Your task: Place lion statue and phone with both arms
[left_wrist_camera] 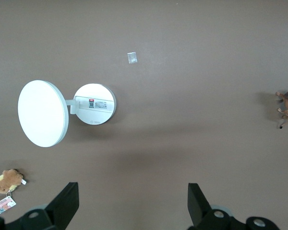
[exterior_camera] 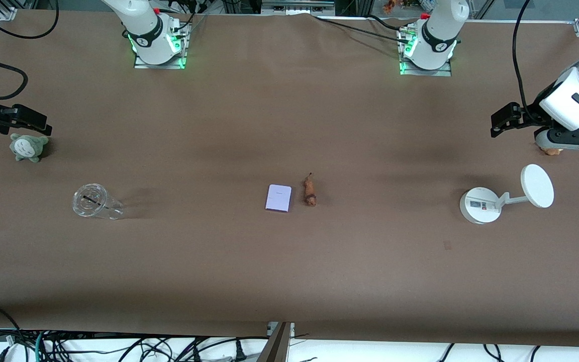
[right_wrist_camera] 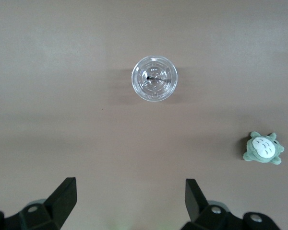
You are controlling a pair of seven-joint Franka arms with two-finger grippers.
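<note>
The small reddish-brown lion statue [exterior_camera: 310,191] lies just beside the flat lavender phone [exterior_camera: 278,197] mid-table [exterior_camera: 289,271], well apart from both wide-open end effectors: left end effector [left_wrist_camera: 132,203] near the white disc stand [exterior_camera: 480,205], right end effector [right_wrist_camera: 129,201] near the clear empty plastic cup [exterior_camera: 93,201].

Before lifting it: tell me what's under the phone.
The phone lies flat on the brown table, beside the lion statue. Anything beneath it is hidden by the phone itself.

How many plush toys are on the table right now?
2. The grey-green plush lies at the right arm's end; the orange-brown plush at the left arm's end, mostly hidden under the left hand in the front view.
</note>
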